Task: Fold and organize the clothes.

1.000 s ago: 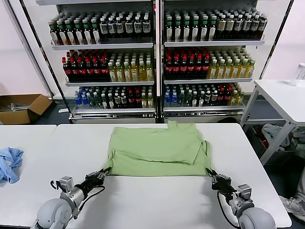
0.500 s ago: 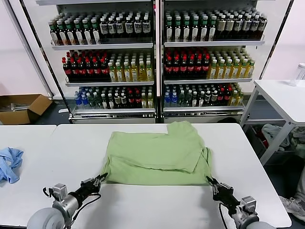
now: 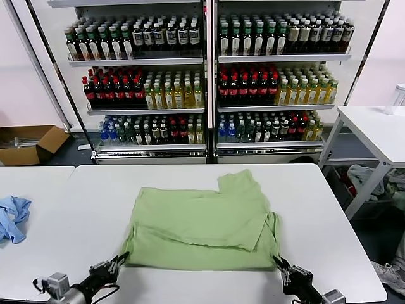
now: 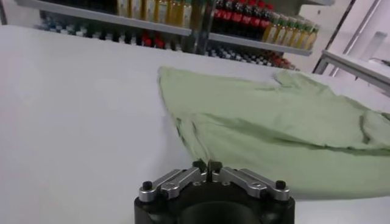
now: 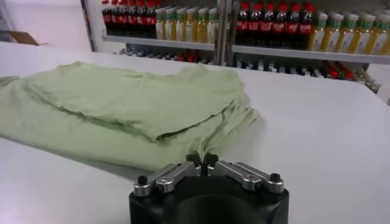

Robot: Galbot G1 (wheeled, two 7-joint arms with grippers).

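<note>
green cotton slides toward the lower edge of the head view as the polo shirt (image 3: 202, 218) is drawn nearer across the white table (image 3: 329, 202); a second ago its near hem lay somewhat higher, and now it sits well down toward the bottom, with both arms pulled back almost out of sight. the left gripper (image 3: 119, 259) at lower left and the right gripper (image 3: 278, 261) at lower right each have their tips pressed together, pinching a near corner of the shirt; in the wrist views the left gripper (image 4: 206, 165) and right gripper (image 5: 202, 159) show a thin tuck of fabric caught between closed tips. the drag has spread the garment wider and flatter, which reads as a repositioning of a half-folded shirt before a further fold, so the task looks partway done.

the fabric is soft, matte and thin, lying in two loose layers: a wrinkled upper panel with a slanted edge over a broader lower one, a sleeve poking up at the upper right of the bundle. its edges ripple rather than hold a crease. the tabletop is smooth and slightly glossy. a crumpled light blue cloth (image 3: 12, 216) rests at the far left edge, well apart, and shelves of bottles (image 3: 202, 76) fill the top of the frame.
</note>
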